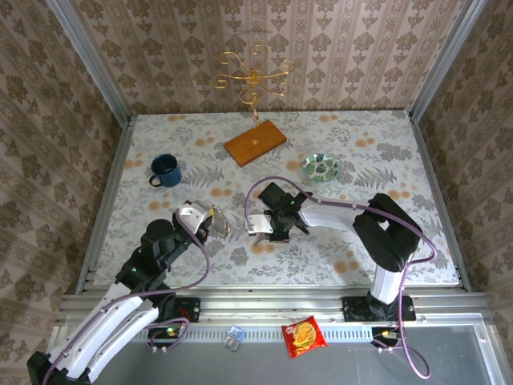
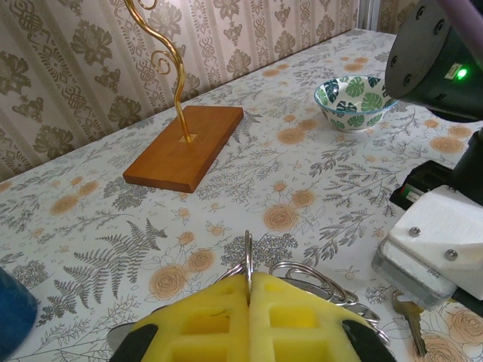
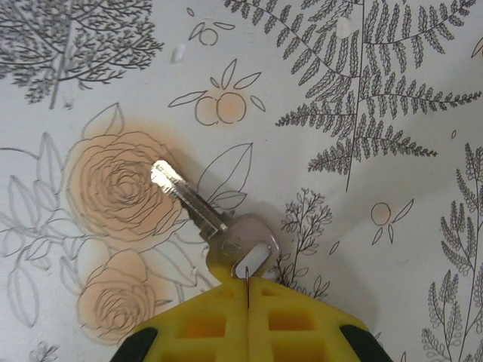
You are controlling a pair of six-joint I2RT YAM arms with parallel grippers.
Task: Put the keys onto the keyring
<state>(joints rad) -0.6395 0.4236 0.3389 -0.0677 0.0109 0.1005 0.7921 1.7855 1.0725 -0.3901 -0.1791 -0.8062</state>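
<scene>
A silver key [image 3: 215, 219] lies flat on the flowered tablecloth, blade pointing up-left. My right gripper [image 3: 248, 283] is shut, and its yellow fingertips [image 3: 283, 298] rest over the near edge of the key's slotted head. The pads stop just short of meeting, so they seem to pinch the key. My left gripper [image 2: 249, 280] is shut on the keyring [image 2: 248, 255], which stands upright between the pads. More steel rings [image 2: 321, 279] trail off to its right. In the top view the left gripper [image 1: 210, 220] and right gripper [image 1: 256, 231] sit close together at mid-table. The key [image 2: 411, 323] also peeks out under the right gripper's white block.
A wooden base with a gold hook stand [image 1: 255, 143] is at the back centre, a blue mug [image 1: 165, 170] at the back left, and a leaf-patterned bowl [image 1: 320, 168] at the back right. A snack packet [image 1: 304, 335] lies on the front ledge off the cloth.
</scene>
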